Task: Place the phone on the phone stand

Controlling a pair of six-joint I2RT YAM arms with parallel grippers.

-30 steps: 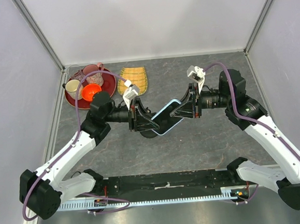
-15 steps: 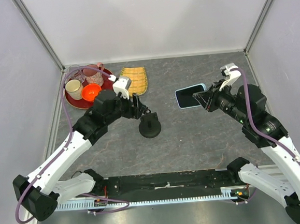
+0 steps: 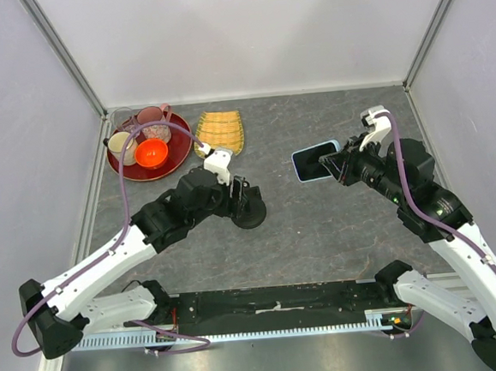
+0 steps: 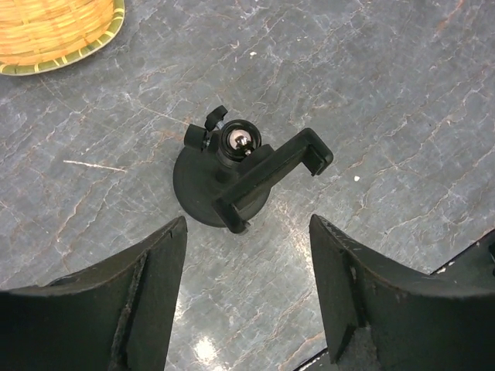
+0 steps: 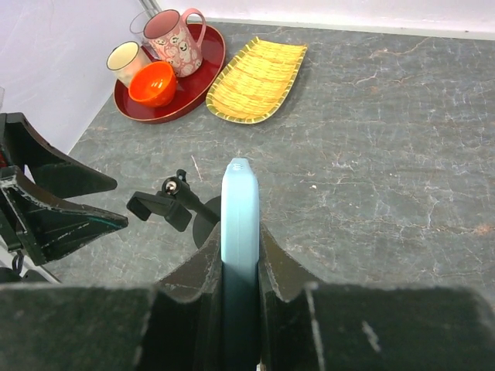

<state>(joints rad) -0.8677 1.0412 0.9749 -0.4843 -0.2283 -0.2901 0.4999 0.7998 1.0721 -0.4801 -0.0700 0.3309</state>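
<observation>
The phone [image 3: 315,162], black screen with light blue case edge, is held in the air at right centre by my right gripper [image 3: 339,164], which is shut on it. In the right wrist view its blue edge [image 5: 240,209] stands between the fingers. The phone stand [image 3: 250,208], all black with a round base, stands on the table at centre. In the left wrist view [image 4: 232,174] its clamp head lies tilted across the base. My left gripper [image 4: 247,232] is open and empty, above the stand.
A red tray [image 3: 174,153] with a pink mug [image 3: 153,121], a cream cup [image 3: 121,145] and an orange bowl [image 3: 151,153] sits at back left. A yellow woven dish [image 3: 220,131] lies beside it. Grey walls enclose the table.
One second ago both grippers met at the phone. The right gripper has carried the phone back and right. The left gripper pulled back, then returned open above the stand.
</observation>
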